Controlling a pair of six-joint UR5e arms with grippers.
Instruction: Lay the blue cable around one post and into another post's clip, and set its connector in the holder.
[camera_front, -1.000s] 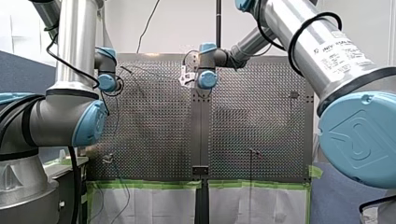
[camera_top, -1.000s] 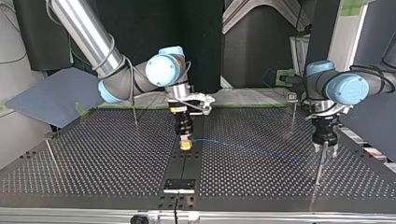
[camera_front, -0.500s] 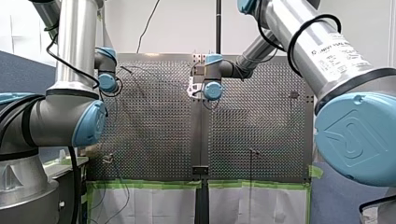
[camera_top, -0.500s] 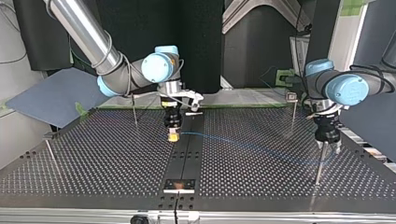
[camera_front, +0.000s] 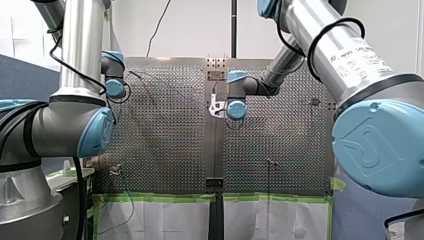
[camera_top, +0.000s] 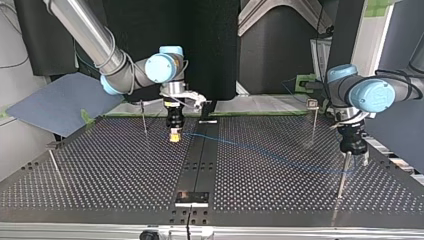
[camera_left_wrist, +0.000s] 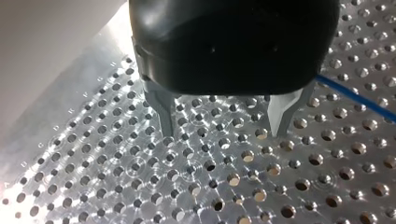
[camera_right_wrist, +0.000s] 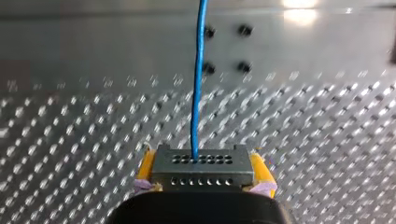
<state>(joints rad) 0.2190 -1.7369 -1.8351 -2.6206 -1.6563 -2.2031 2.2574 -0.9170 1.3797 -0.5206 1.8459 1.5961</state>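
Silver tubular arms with pale blue round joint caps (camera_front: 372, 145): my left arm (camera_front: 82, 50) at the front view's 9 o'clock, my right arm (camera_front: 300, 22) at 2 o'clock, a black cable (camera_front: 314, 50) looped beside its printed black lettering (camera_front: 367, 52). My left black rounded gripper (camera_left_wrist: 224, 134) has grey metal fingers (camera_left_wrist: 161, 109); my right black gripper (camera_right_wrist: 204, 170), yellow pads (camera_right_wrist: 146, 165).

Thin posts (camera_top: 342, 176) around the edges — table (camera_top: 280, 192) middle open.

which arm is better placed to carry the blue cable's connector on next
Right. My right gripper is shut on the grey perforated connector with the thin blue cable trailing from it; my left gripper is open and holds nothing.
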